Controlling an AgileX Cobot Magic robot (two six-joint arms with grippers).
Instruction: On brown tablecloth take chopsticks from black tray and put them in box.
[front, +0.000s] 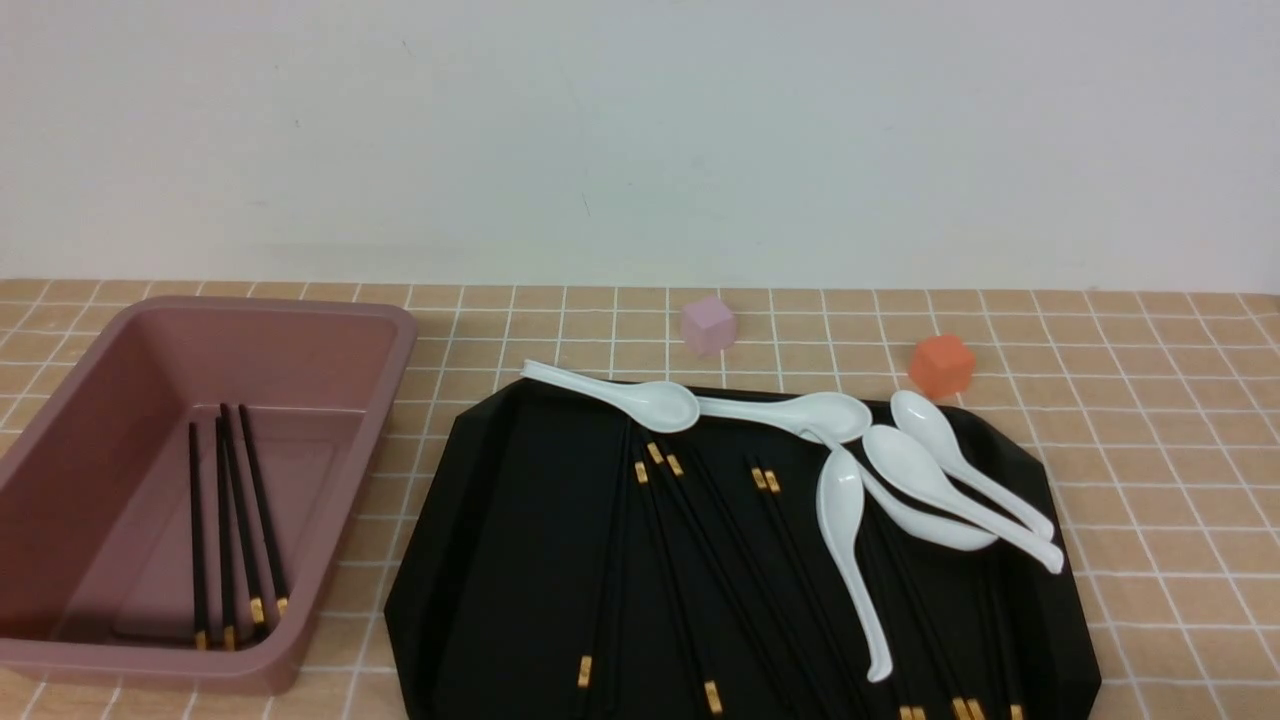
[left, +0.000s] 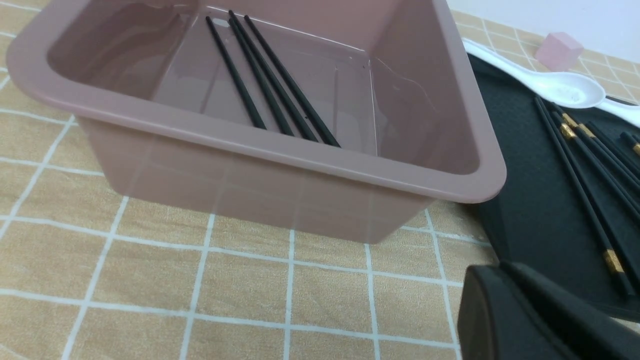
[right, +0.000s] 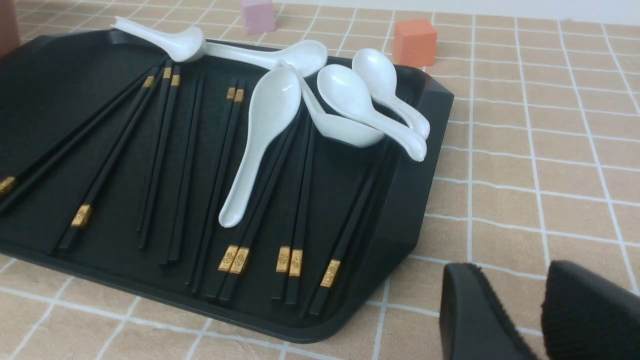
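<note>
Hiding mid-handle, the lower-right chopsticks (front: 915, 600) pass beneath spoons (front: 840, 500); left gripper's (left: 492, 280) jaws meet, right gripper's (right: 525, 280) part.

Black chopsticks (front: 684, 590) in black tray (front: 560, 540), four in box (front: 350, 520)

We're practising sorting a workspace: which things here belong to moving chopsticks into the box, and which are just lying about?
Part of the job:
- chopsticks
- black tray
- box

Just lying about:
- white spoons
- pink cube
- orange cube
</note>
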